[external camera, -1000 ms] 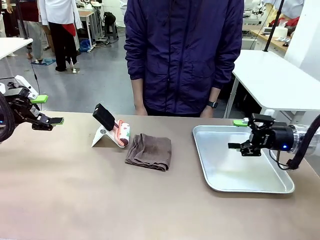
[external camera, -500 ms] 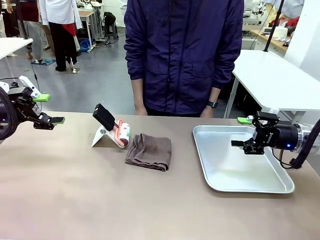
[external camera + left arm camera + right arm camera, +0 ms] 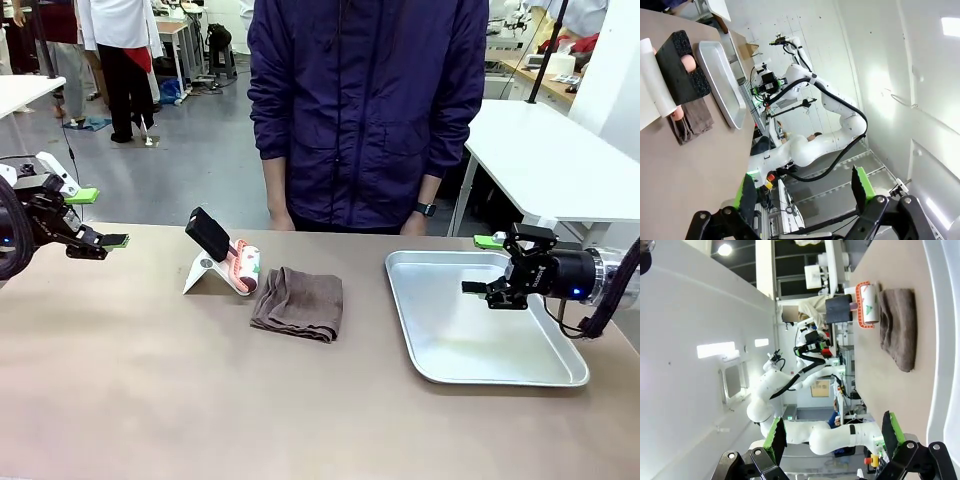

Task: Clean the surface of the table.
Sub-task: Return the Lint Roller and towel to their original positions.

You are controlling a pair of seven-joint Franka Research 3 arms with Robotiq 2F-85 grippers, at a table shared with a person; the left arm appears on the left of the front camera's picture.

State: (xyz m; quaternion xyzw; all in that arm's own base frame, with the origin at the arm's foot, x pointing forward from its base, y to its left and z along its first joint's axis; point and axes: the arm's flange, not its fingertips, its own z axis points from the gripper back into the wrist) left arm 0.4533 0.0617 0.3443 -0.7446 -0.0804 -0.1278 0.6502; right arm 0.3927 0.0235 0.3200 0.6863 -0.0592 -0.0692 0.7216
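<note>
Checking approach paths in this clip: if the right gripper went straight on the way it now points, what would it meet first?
Probably nothing close: the right gripper, open, points leftward above the silver tray; the folded brown cloth lies lower, though depth is unclear.

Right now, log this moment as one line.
left gripper: open, empty, table left edge | right gripper: open, empty, above tray | cloth: folded, untouched
</note>
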